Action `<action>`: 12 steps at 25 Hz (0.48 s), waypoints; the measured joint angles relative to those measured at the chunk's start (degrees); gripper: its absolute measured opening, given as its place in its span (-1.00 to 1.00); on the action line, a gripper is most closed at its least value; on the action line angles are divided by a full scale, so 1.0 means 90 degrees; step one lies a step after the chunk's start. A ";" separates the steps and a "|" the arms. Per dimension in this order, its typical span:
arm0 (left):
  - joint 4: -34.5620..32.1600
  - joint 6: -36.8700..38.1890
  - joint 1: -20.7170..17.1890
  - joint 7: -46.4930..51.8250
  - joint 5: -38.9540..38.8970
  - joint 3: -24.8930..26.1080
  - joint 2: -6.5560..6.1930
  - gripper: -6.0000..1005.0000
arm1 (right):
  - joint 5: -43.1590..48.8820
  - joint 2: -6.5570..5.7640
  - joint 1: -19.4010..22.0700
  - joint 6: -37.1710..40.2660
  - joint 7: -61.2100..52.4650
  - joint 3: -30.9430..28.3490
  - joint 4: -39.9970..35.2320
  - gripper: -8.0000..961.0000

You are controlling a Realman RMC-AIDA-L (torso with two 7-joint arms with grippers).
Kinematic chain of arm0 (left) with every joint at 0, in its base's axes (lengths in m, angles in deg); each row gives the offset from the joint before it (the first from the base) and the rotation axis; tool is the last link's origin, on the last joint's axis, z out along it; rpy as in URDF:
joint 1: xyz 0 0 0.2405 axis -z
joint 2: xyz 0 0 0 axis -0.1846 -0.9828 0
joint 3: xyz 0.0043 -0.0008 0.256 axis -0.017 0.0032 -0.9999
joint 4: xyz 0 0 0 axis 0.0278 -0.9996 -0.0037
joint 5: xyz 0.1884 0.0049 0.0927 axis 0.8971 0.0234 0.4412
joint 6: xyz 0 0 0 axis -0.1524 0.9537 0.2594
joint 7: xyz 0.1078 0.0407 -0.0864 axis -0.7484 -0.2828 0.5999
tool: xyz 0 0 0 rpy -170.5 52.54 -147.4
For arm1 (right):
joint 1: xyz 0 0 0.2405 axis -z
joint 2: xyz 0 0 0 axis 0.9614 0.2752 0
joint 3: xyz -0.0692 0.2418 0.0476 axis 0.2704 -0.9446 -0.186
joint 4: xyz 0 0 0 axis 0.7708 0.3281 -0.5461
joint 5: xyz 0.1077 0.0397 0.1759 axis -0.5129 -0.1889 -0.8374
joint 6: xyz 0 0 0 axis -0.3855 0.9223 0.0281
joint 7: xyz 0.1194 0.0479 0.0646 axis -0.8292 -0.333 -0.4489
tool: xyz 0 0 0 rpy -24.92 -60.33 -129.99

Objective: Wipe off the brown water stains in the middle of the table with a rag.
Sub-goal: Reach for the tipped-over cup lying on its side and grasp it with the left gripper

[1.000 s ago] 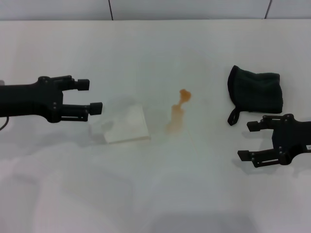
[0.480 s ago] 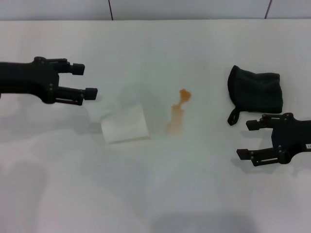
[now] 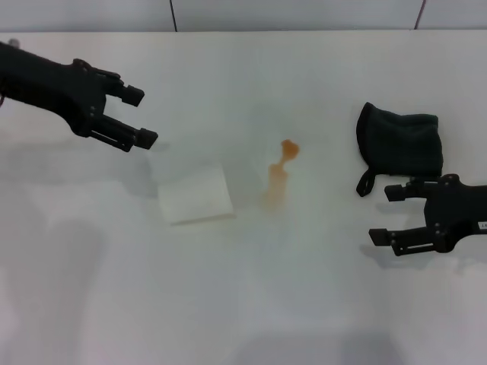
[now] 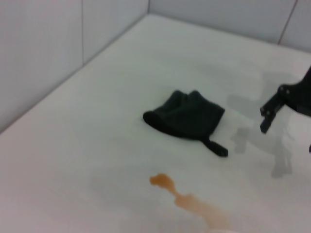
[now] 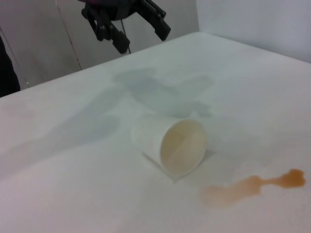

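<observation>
Clearly the rag (image 3: 400, 150) lies on the counter (image 3: 304, 304) just beyond the right claw (image 3: 389, 214) (fingers spread wide, empty), far nearer it than the raised, open left claw (image 3: 140, 116).

table (image 3: 319, 304) white | stains (image 3: 278, 179) orange-brown | rag (image 3: 399, 148) dark green-black | cup (image 3: 196, 195) translucent white

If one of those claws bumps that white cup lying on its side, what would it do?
The cup would probably roll, since it rests on its curved wall on the smooth table. It looks thin and empty, so likely light and easily squashed. Its open mouth faces the brown water stains.
</observation>
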 joint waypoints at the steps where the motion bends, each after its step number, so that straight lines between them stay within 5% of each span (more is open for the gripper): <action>1: -0.0011 -0.0041 0.0120 0.0010 0.0171 0.0000 0.0000 0.75 | -0.0020 0.0000 0.0000 -0.0003 -0.0001 -0.0001 0.0009 0.78; 5: -0.0074 -0.0211 0.0635 0.0080 0.1017 0.0001 0.0085 0.75 | -0.0069 0.0000 -0.0002 -0.0009 -0.0002 0.0000 0.0042 0.78; 12: -0.0096 -0.0430 0.1296 0.0001 0.1881 -0.0003 0.0508 0.75 | -0.0148 0.0009 0.0007 -0.0013 0.0008 0.0042 0.0056 0.78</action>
